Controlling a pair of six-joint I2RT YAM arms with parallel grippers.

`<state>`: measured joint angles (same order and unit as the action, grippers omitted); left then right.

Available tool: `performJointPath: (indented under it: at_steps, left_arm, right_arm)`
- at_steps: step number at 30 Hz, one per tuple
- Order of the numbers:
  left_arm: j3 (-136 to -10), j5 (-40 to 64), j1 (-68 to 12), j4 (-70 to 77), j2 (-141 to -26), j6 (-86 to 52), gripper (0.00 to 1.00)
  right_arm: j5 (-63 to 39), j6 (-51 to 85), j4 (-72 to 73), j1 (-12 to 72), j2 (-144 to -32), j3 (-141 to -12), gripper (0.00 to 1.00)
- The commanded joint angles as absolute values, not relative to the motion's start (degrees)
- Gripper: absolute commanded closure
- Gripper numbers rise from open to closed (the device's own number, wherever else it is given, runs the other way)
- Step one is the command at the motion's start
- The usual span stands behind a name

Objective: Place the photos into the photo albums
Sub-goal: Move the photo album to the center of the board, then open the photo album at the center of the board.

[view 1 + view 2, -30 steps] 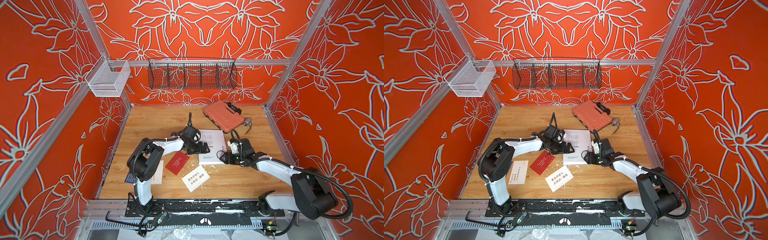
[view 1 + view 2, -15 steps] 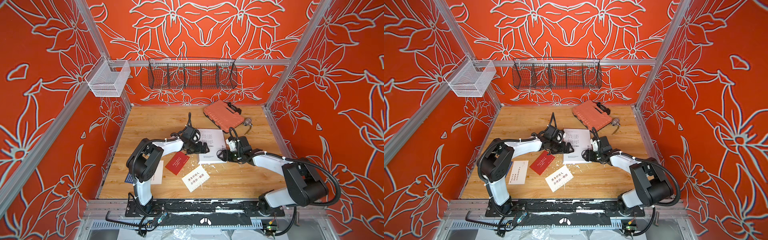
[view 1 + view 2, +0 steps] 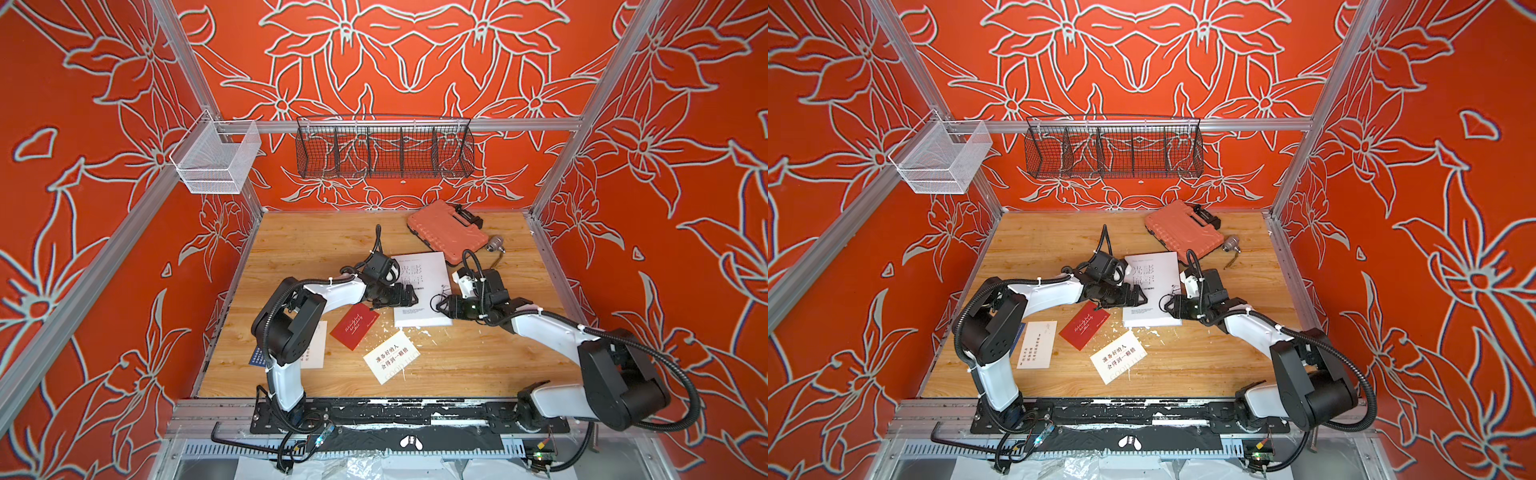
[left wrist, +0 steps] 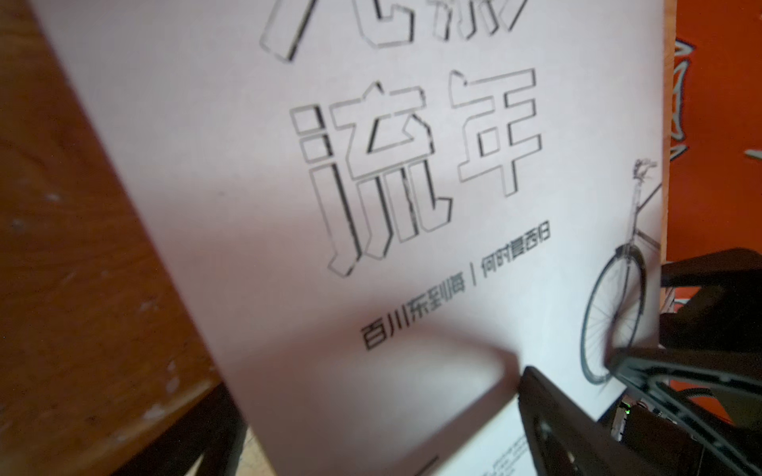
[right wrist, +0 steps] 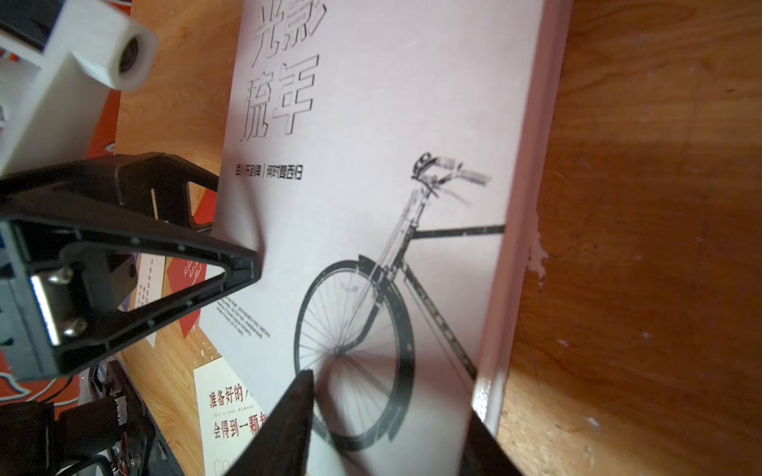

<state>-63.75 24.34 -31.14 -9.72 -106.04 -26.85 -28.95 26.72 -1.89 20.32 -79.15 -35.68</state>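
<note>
Lying closed and cover-up on the wooden table (image 3: 316, 241), the photo album (image 3: 422, 286) has its long axis running from the robot's side toward the back wall, leaning slightly. Its large title characters sit at the far end. The bicycle drawing (image 5: 383, 288) meets the album's right long edge on the nearer half. The album's far right corner is just beside the orange case (image 3: 446, 230).

The left gripper (image 3: 409, 298) is at the album's left long edge with its fingers spread wide. In the right wrist view their tips (image 5: 243, 263) meet that edge, and the cover passes in front of one of them. The pictures do not settle whether they press on it.

The right gripper (image 3: 442, 305) reaches in from the opposite side. Its fingers stand partway apart and clamp nothing. One tip (image 5: 301, 395) hangs over the bicycle's wheel and the other sits by the album's thick right edge. I cannot tell whether either touches the cover.

All four photos lie on the table outside the album:
- The dark red card (image 3: 354, 326) lies diagonally just left of the album's near corner, below the left gripper.
- A white card (image 3: 390, 361) lies tilted near the album's near short edge.
- A second white card (image 3: 1037, 344) lies lengthwise front to back beside the left arm's elbow.
- The navy card (image 3: 257, 356) shows only as a sliver behind that arm.
</note>
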Motion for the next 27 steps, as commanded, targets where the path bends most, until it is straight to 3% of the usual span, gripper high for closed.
performJointPath:
  at_steps: [1,15,27]
  left_arm:
    - [-62.8,25.7,-32.0,-8.8,-104.9,-26.8,0.03]
    - [-60.9,28.1,-27.6,-5.0,-102.4,-27.9,0.03]
    - [-62.0,33.6,-29.8,-7.7,-104.7,-27.5,0.03]
  right_arm:
    - [-35.7,26.8,1.8,21.1,-82.4,-39.0,0.6]
    - [-37.8,32.1,4.1,21.1,-81.6,-41.0,1.0]
    - [-32.3,35.7,-6.6,21.1,-70.5,-34.1,1.0]
